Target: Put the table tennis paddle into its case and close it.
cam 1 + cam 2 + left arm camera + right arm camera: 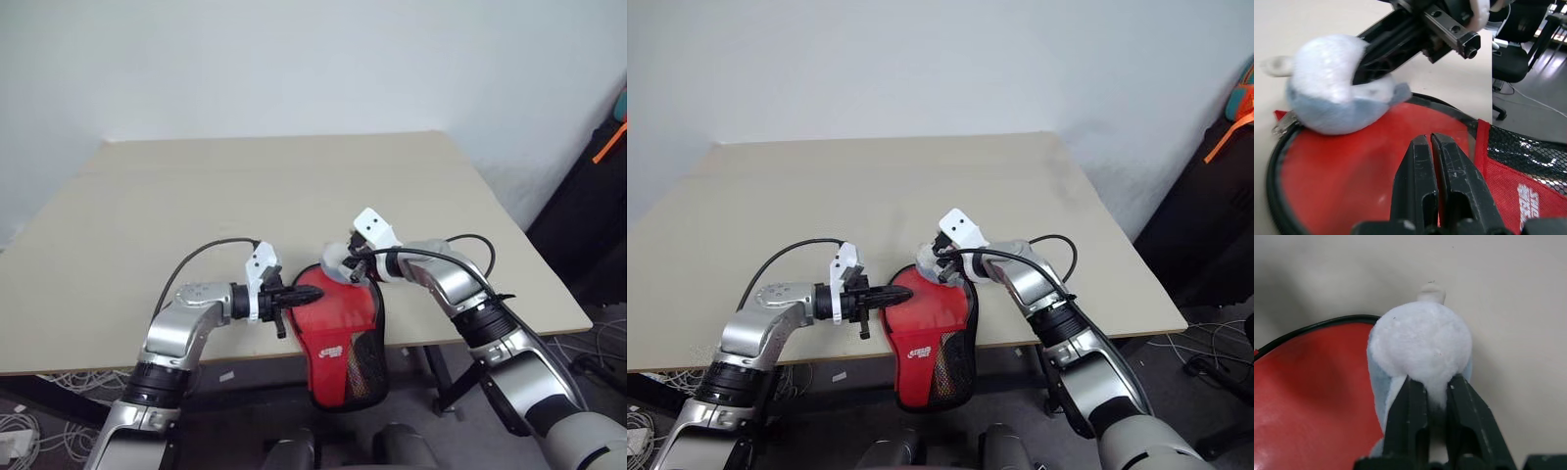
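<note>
you're looking down on 1 pale beige table [294, 186] with a plain matte top, set against a bare white wall [294, 59]; off its right side there's dark equipment with an orange strap [609, 142], and loose cables [29, 387] lie on the floor under the near edge. in the left wrist view a black office chair [1513, 54] stands past the table. 1 case [338, 338] lies at the near edge, its round end on the tabletop and its narrow end hanging over the edge toward you; it's red outside with black edging, a black mesh panel along one side and a white logo [330, 351] on the red fabric, whose lettering you can't read. 1 fluffy white and pale blue ball [1420, 342] sits at the round end of the case, partly on the red fabric and partly over the table. the right gripper [1431, 382] has its 2 black fingers pinched into the base of that ball, squeezing the fluff between them. the left gripper [1431, 142] has its 2 fingers pressed together with nothing between them, its tips resting over the red face of the case just beside the ball. you can't tell where the paddle is; the case looks closed around its round end.
</note>
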`<state>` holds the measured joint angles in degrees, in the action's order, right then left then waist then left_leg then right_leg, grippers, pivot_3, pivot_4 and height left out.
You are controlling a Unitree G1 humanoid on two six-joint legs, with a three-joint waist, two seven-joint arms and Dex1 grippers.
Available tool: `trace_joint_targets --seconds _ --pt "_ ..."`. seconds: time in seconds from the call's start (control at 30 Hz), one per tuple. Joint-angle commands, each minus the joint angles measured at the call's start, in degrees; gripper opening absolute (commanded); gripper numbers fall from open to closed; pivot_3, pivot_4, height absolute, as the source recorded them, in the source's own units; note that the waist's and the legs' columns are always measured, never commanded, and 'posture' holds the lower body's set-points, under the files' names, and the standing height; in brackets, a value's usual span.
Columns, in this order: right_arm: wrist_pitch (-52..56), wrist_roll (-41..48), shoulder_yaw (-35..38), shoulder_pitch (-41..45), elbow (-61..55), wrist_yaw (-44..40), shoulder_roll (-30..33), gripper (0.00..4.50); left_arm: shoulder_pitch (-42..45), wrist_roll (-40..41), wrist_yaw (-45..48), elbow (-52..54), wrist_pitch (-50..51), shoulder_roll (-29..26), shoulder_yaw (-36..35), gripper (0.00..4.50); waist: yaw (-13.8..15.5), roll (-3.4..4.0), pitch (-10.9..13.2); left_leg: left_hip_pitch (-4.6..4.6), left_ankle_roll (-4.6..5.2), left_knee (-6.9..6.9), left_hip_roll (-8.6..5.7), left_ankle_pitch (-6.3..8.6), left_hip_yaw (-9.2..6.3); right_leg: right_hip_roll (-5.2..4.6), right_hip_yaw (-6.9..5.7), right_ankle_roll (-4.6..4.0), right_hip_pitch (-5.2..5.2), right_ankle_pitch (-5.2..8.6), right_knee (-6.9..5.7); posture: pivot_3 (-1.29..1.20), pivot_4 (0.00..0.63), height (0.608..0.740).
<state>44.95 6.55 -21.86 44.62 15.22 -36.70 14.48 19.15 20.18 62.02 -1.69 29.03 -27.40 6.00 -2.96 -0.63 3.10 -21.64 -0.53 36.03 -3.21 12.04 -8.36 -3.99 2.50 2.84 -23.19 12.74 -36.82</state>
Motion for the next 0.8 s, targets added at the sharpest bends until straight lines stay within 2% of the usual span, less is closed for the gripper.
trace_joint_targets --seconds 0.03,0.43,0.8 --pt "-2.6 -1.2 1.7 3.9 2.3 -0.1 -0.4 0.01 1.2 -1.6 -2.2 -1.2 -3.8 1.6 1.0 0.0 0.0 0.01 0.0 0.0 0.0 0.0 0.0 0.0 0.0 0.0 0.0 0.0 0.0 0.0 0.0 0.0 0.0 0.739" --pt "-9.3 -3.2 2.5 9.7 13.5 -0.8 -2.4 0.01 1.0 -7.7 -5.7 -9.2 -13.5 5.9 5.1 0.0 0.0 0.04 0.0 0.0 0.0 -0.01 0.0 0.0 0.02 0.01 0.01 -0.05 -0.02 -0.03 0.0 0.0 0.0 0.739" --pt "-14.5 -5.0 4.2 13.4 22.5 -0.7 -3.1 0.01 -0.5 -11.1 -5.4 -15.1 -18.0 5.8 6.6 0.0 0.0 0.28 -0.2 0.06 0.0 -0.01 -0.01 0.0 0.02 0.01 0.01 -0.05 0.04 -0.03 0.0 0.0 0.0 0.739"
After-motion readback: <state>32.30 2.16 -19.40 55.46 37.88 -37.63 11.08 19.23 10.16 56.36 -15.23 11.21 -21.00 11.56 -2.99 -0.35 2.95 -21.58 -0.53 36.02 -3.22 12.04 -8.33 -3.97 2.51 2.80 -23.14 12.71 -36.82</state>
